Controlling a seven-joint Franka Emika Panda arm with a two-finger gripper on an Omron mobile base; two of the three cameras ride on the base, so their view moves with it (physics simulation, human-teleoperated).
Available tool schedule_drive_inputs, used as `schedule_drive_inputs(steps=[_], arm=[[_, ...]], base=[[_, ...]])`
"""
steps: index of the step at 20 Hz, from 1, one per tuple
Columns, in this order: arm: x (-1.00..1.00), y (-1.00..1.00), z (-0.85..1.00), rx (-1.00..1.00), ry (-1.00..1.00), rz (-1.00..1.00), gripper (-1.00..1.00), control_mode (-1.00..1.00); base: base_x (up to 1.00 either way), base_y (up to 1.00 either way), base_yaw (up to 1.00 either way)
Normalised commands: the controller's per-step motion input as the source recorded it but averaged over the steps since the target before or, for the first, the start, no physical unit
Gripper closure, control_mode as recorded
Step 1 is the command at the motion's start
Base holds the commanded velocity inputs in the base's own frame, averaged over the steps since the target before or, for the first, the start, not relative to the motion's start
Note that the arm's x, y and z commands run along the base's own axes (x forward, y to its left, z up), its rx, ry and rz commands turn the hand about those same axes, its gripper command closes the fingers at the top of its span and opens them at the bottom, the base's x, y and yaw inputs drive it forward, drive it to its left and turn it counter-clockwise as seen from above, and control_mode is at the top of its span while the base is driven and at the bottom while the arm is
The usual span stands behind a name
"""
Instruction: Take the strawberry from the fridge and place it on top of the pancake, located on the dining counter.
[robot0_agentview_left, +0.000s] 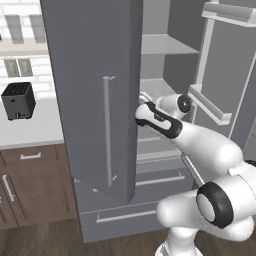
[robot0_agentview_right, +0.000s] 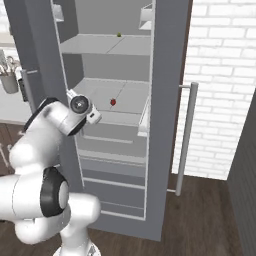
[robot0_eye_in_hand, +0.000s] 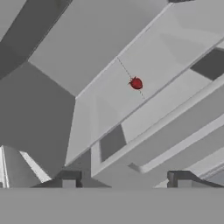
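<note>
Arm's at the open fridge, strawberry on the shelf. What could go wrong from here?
1. The strawberry is tiny and round; the open pincer could nudge it so it rolls back on the shelf.
2. The arm reaches in beside the left door; elbow or wrist may clip its edge.
3. A yellow-green item sits one shelf up; mistaking it seems unlikely but possible.

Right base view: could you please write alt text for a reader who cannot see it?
A small red strawberry lies on a middle shelf of the open grey fridge. The white arm reaches toward that shelf from the lower left, across the fridge from a white brick wall.
</note>
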Motion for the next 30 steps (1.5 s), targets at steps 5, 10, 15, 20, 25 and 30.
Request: schedule_drive_inputs(steps=[5,10,15,20,25,30], arm=[[-1.00,1.00,0.00,-0.35,-0.20,0.21,-1.00,-1.00],[-1.00,1.00,0.30,-0.42,-0.02,0.17,-1.00,-1.00],[-0.58,0.99,0.65,-0.39,0.08,0.08,-1.00,-1.00],[0.00,0.41,0.75,-0.23,0.29,-0.02,-1.00,-1.00],[0.00,-0.82,0.67,-0.01,0.23,-0.12,-1.00,-1.00],[0.04,-1.00,0.13,0.03,0.23,-0.13,-1.00,-1.00]], base=[[0.00,0.00,0.00],[0.00,0.00,0.00],[0.00,0.00,0.00],[0.00,0.00,0.00],[0.00,0.00,0.00],[0.00,0.00,0.00]])
